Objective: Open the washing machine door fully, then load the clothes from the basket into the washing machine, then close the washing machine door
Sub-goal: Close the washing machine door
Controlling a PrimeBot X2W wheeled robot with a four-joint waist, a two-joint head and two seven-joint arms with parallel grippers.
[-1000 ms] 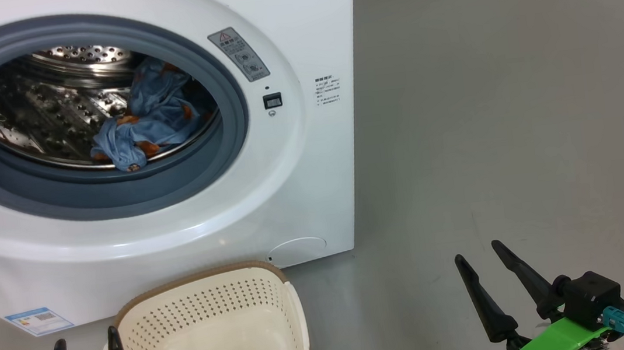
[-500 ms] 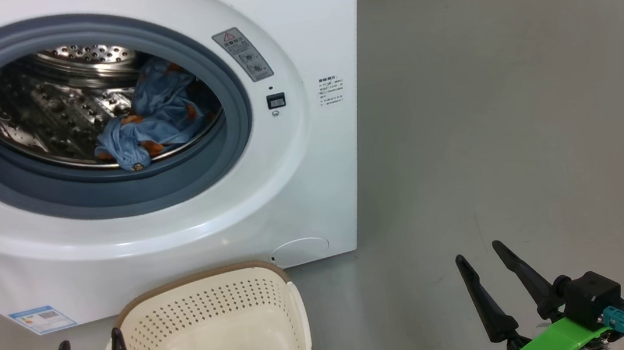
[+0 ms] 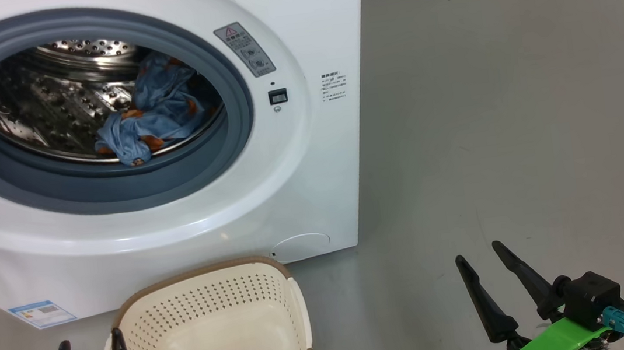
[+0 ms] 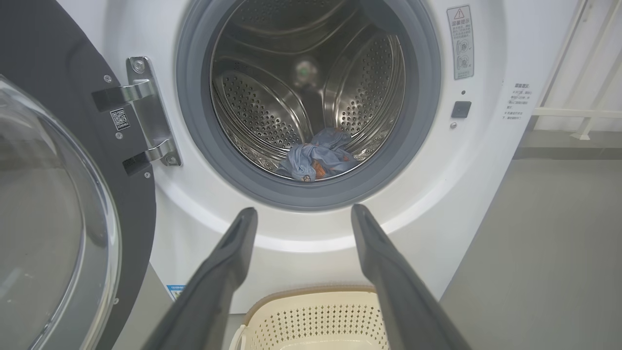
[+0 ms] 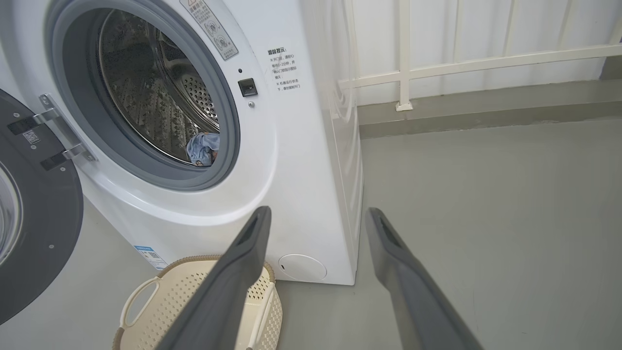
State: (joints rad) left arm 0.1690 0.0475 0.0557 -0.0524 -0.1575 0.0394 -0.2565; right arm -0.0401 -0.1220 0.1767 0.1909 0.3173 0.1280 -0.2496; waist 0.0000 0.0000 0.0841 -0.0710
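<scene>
While the washing machine door (image 4: 63, 204) hung wide: it stood swung out on its steel hinge (image 4: 150, 121) at the left of the washing machine (image 3: 195, 235), so the whole mouth was free for loading.
Clothes: the clothes (image 3: 156, 119) lay bunched at the front right of the drum (image 3: 34, 107), just behind the grey gasket (image 3: 114, 191). One fold reached the drum's front lip, likely because they were dropped in at a short reach.
Basket: the basket (image 3: 204, 310) sat on the floor (image 3: 517, 116) just before the foot of the machine, below the opening, with no garment seen in it.
Left gripper: the left gripper (image 4: 303, 210) hovered in front of the machine by the basket's left rim, fingers spread and holding nothing.
Right gripper: the right gripper (image 3: 478, 250) hung off the machine's right front corner, fingers likewise parted and bare.
Room: bare floor ran wide to the right of the machine. The door's swing back looked unobstructed, though the fold at the lip could catch.
</scene>
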